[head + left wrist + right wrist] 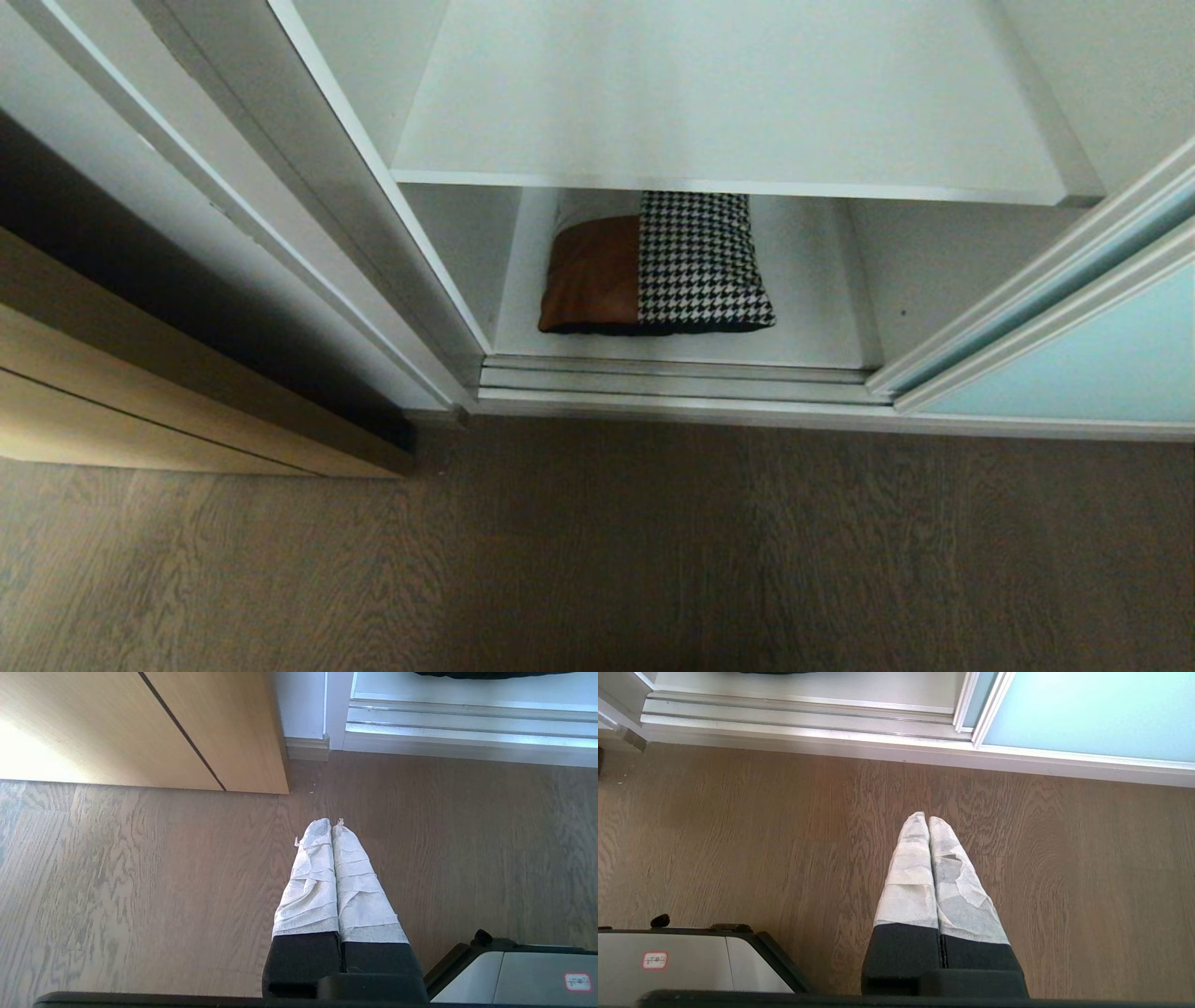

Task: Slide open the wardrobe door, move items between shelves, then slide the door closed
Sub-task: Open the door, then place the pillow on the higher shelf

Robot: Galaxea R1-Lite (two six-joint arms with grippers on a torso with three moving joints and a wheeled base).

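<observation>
A cushion lies on the low shelf [812, 345]; door [1074, 373] slid right. Left gripper [331, 822] and right gripper [927, 816] hang pressed together, empty.

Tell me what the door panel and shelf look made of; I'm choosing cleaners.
The door panel looks like frosted pale aqua glass, evenly matte, in a slim silver-white metal frame. The shelf seems to be smooth white laminate board with a thin, plain front edge.

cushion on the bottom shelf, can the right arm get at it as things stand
Probably yes. The sliding door stands pushed aside to the right, so the cushion lies exposed. But the right gripper hangs over the floor, fingers shut, and the shelf above overhangs.
</observation>
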